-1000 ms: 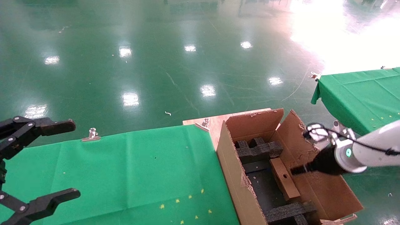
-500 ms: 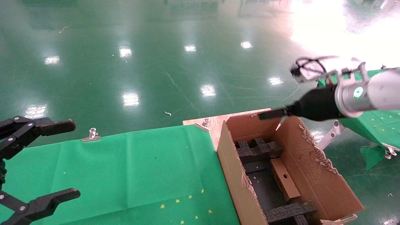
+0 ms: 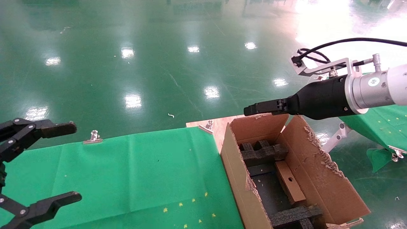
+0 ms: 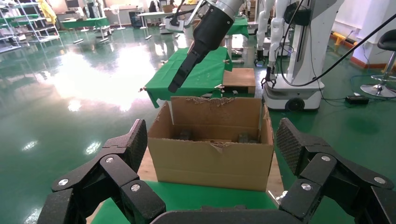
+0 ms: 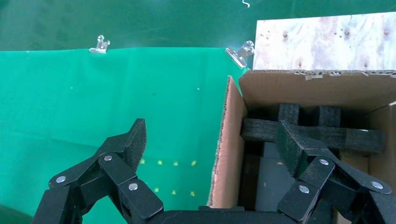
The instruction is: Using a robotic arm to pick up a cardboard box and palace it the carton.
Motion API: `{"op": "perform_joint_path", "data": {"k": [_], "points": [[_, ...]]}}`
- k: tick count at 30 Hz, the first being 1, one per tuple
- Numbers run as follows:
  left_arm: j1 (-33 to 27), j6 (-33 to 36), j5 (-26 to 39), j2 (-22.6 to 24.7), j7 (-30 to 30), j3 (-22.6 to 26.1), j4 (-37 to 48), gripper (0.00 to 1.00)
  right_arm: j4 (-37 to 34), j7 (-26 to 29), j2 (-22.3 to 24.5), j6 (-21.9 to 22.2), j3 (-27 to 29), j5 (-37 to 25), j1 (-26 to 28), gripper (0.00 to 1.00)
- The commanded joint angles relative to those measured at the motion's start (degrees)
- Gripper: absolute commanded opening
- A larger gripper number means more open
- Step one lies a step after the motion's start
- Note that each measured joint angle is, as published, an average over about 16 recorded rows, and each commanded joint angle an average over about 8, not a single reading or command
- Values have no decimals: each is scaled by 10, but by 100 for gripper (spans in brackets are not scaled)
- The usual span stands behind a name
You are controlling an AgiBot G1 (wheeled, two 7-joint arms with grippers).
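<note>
The large brown carton (image 3: 235, 171) with upright flaps and black foam inserts (image 3: 260, 152) stands at the right end of the green table. The small cardboard box (image 3: 289, 183), hole facing up, lies inside it along the right wall. My right gripper (image 3: 249, 110), on the white arm, hovers open and empty above the carton's far flap. In the right wrist view the right gripper (image 5: 212, 140) looks down on the carton's wall (image 5: 231, 121); the box shows there in part, behind the right finger. The left wrist view shows the carton (image 4: 210, 163) side-on. My left gripper (image 3: 41, 165) is open over the table's left end.
A green cloth (image 3: 127, 175) covers the table, held by metal clips (image 3: 93, 137). The carton sits on a plywood board (image 3: 219, 127). A second green table (image 3: 391, 127) stands to the right. Glossy green floor lies beyond. Another robot base (image 4: 299, 46) stands behind the carton.
My right gripper has lifted out of the carton, away from the cardboard box, and now hangs above the far flap. The box has stayed in place. The left arm has not moved.
</note>
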Motion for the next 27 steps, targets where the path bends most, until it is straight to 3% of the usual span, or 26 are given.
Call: {"op": "perform_joint_path", "data": {"k": [1,27], "points": [[0,0,0,0,0,0,0,100,0,-1,-1,1,1,-3,-2,100],[0,0,0,0,0,0,0,100,-8,-343,-48,-121,341,116,-276,100]]}}
